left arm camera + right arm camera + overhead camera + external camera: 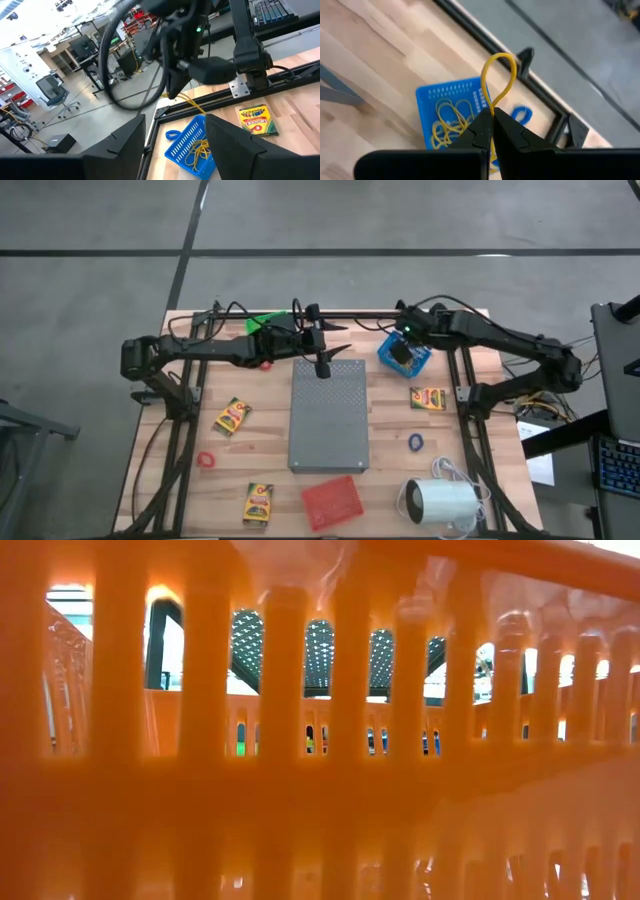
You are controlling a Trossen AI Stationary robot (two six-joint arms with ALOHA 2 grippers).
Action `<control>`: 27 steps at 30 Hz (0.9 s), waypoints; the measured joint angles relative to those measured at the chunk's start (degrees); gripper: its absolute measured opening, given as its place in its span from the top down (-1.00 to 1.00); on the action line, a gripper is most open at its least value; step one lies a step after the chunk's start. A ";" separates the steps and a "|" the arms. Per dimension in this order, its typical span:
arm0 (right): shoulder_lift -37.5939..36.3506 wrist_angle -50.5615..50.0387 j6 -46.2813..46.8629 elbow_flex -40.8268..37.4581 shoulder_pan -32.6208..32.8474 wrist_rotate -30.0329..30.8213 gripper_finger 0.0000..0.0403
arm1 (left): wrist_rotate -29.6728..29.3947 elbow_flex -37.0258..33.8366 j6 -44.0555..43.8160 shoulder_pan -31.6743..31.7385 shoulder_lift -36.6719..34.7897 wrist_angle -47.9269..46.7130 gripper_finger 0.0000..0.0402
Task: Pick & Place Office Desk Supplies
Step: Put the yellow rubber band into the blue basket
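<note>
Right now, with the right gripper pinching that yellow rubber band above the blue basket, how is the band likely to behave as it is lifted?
The rubber band probably stays floppy: it arches in a loose loop from the shut right gripper. It looks thin and light. Other bands lie tangled in the blue basket, so it could snag one.

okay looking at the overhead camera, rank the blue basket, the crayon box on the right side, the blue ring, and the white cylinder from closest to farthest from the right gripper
Measured from the right gripper, shut on a yellow rubber band:
1. Blue basket: directly under the gripper, at the table's back.
2. Crayon box: right side, a bit nearer the front.
3. Blue ring: farther forward, beside the grey slab.
4. White cylinder: front right corner.
</note>
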 joint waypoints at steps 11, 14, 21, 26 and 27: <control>7.24 -0.74 -4.65 -0.86 -9.49 -10.35 0.96 | 0.00 0.00 -0.01 0.00 -0.02 -0.21 -0.03; 8.91 -0.73 -7.35 -1.32 -11.54 -15.02 0.96 | 0.00 0.00 -0.01 0.00 -0.02 -0.24 -0.03; 13.39 -0.48 -7.79 -3.50 -13.58 -15.52 0.96 | 0.00 0.00 0.01 0.00 -0.02 -0.65 -0.03; 17.33 0.03 -10.31 -5.43 -13.60 -15.52 0.96 | 0.00 0.00 0.03 0.00 -0.02 -0.67 -0.03; 18.14 0.07 -11.05 -5.66 -13.60 -15.52 0.96 | 0.00 0.00 0.03 0.00 -0.02 -0.67 -0.03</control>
